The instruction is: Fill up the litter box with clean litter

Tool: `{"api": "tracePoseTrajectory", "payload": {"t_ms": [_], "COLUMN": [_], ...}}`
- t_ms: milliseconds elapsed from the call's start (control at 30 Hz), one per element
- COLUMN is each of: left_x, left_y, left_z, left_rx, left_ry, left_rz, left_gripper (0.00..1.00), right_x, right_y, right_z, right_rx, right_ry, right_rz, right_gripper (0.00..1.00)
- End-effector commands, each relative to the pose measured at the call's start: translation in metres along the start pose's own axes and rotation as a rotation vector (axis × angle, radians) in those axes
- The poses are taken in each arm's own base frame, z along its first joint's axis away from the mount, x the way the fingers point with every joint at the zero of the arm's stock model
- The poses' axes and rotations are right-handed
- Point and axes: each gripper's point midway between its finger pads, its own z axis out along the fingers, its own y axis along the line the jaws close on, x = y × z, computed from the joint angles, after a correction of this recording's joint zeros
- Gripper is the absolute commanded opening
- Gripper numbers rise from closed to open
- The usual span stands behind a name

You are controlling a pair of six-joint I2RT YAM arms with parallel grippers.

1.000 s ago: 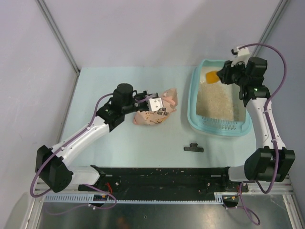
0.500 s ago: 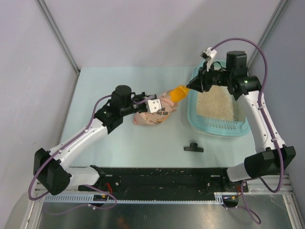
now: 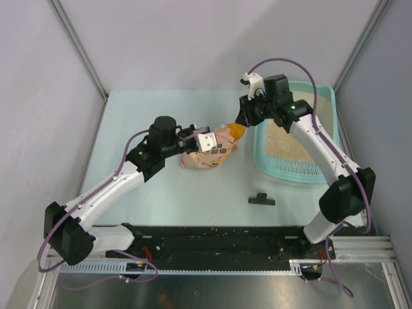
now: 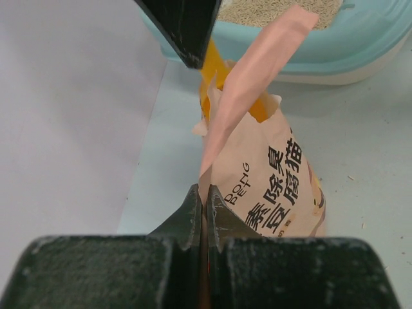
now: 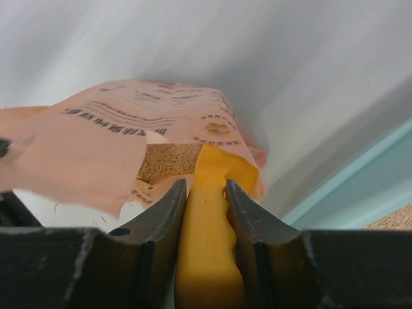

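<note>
Black print on the bag (image 4: 277,187) reads "PET" beside big Chinese characters, 除臭 and 豆腐猫 among them; the finer print's unreadable.

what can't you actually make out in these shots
1. Scoop bowl: in the right wrist view it is buried in the bag mouth, so its load is unseen.
2. Litter box far-left corner: in the top view the right arm covers it.
3. Small black object: in the top view it is too small to identify.
4. Litter box in the left wrist view: mostly cut off by the top edge.
</note>
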Motion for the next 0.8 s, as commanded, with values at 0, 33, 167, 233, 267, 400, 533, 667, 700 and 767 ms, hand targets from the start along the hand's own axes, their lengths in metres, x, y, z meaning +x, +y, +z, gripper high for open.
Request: {"api": "tracePoseTrajectory", "payload": {"t_ms": [0,33,167,233,267,400,533,667,700,767], "left_x": [-0.054,-0.053,-0.057,-0.058,-0.058,-0.057,-0.057,-0.054,-0.053,-0.050], "left_y": [0.022,0.024,0.032,0.035,0.036,0.037,0.037,0.036,0.035,0.035], "left_z": [-0.008,-0.007,-0.002,-0.002,-0.002,-0.002,0.001,0.003,0.003,0.005], "left_rx": [-0.063,-0.071,-0.108,-0.122,-0.128,-0.134,-0.133,-0.132,-0.130,-0.131], "left_ry": [-0.169,-0.163,-0.187,-0.193,-0.191,-0.190,-0.189,-0.180,-0.178,-0.172], "left_rz": [-0.021,-0.037,-0.065,-0.072,-0.078,-0.079,-0.092,-0.109,-0.108,-0.113], "left_gripper": [0.00,0.00,0.00,0.00,0.00,0.00,0.00,0.00,0.00,0.00], "right_x": [-0.021,-0.010,0.011,0.020,0.029,0.055,0.085,0.102,0.105,0.104], "right_y": [-0.024,-0.023,-0.025,-0.026,-0.029,-0.030,-0.020,0.003,0.007,0.019], "right_z": [0.016,0.023,0.041,0.049,0.055,0.067,0.075,0.081,0.083,0.086], "right_rx": [0.225,0.225,0.243,0.244,0.251,0.244,0.192,0.071,0.053,-0.015], "right_ry": [-0.075,-0.052,-0.021,0.008,0.032,0.086,0.149,0.191,0.198,0.194], "right_rz": [0.042,0.040,0.031,0.032,0.039,0.075,0.179,0.302,0.320,0.368], "right_gripper": [0.00,0.00,0.00,0.00,0.00,0.00,0.00,0.00,0.00,0.00]}}
